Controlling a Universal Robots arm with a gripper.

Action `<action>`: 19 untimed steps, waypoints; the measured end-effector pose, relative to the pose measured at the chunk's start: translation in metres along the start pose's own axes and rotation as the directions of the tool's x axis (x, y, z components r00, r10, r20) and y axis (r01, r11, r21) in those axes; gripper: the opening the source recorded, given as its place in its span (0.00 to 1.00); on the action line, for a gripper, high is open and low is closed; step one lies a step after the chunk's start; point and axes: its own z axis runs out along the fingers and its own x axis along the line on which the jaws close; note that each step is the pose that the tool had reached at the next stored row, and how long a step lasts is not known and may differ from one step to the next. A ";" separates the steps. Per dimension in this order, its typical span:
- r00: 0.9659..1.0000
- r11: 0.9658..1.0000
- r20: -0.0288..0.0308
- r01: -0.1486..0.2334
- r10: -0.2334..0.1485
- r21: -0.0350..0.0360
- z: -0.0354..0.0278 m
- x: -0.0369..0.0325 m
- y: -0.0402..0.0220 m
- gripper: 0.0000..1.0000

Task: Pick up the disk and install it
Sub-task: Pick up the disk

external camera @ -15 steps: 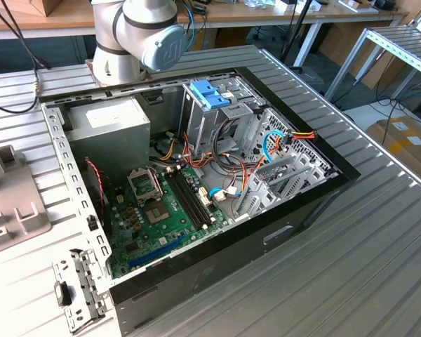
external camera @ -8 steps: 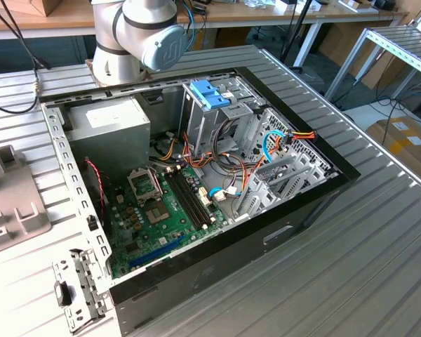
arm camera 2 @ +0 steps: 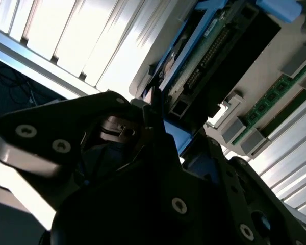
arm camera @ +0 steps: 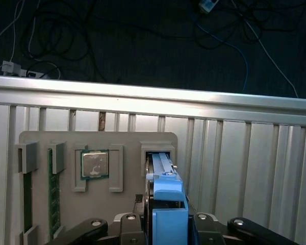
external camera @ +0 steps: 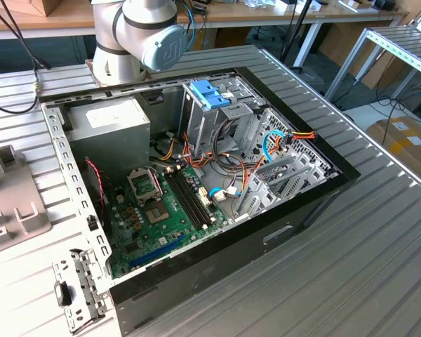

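In tray slot (arm camera: 158,146), upright disk (arm camera: 168,196); gripper (arm camera: 167,227) straddling.

Open computer case (external camera: 196,281), lying side-up on a ribbed metal table (external camera: 379,267). Inside the case: green motherboard (external camera: 158,210), grey power-supply box (external camera: 109,130) at the corner nearest the robot arm (external camera: 137,35), blue plastic latch (external camera: 210,93) atop the drive cage, loose multicoloured cables (external camera: 228,165) between cage and board. Outside the case, towards the exterior view's left: grey holder tray (external camera: 10,210) and, at the case's nearest corner, a perforated metal bracket (external camera: 77,288).

Both wrist views close over tray (arm camera: 97,137)
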 end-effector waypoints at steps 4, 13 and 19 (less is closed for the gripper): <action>1.000 1.000 0.000 0.000 0.000 0.000 0.0002 0.0000 0.0001 0.37; 1.000 1.000 0.000 0.000 0.000 0.000 0.0005 0.0000 0.0004 0.37; 1.000 1.000 0.000 0.000 0.000 0.000 -0.0033 -0.0001 0.0003 0.37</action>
